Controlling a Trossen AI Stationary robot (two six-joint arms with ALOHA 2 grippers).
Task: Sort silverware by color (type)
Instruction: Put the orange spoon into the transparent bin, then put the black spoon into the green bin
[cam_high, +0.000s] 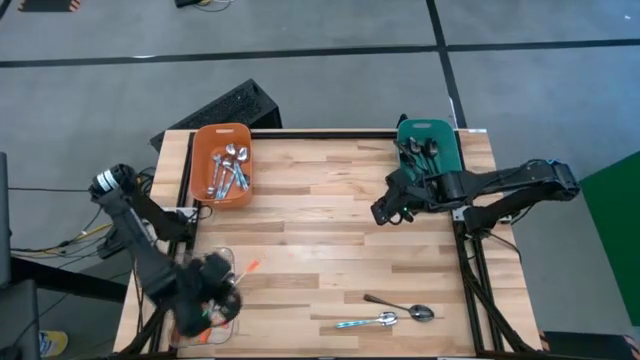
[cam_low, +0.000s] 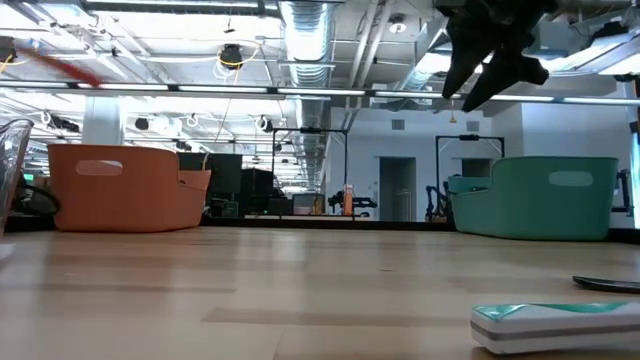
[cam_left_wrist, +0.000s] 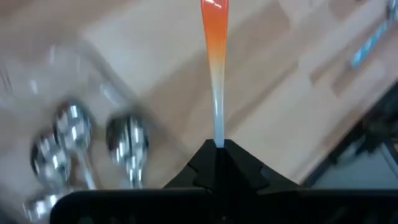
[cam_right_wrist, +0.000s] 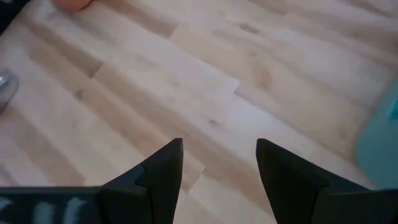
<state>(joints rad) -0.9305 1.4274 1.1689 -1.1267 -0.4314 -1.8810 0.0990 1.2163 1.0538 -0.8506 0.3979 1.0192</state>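
By the counter's (cam_high: 330, 230) near-left edge, the left gripper (cam_left_wrist: 219, 148) pinches an orange-handled spoon (cam_left_wrist: 215, 56); the right gripper's (cam_right_wrist: 219, 163) fingers gape empty beside the teal bin (cam_high: 447, 135).

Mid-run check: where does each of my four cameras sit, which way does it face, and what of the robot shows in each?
High view: overhead, straight down on the table; both arms show, left pincer, right pincer.
Low view: table height, facing the room; right arm hangs above, orange bin left, teal bin right.
Left wrist view: past shut fingers gripping an orange-handled spoon.
Right wrist view: down on bare wood between open fingers.
Shared: high and low views both show the blue-handled spoon.
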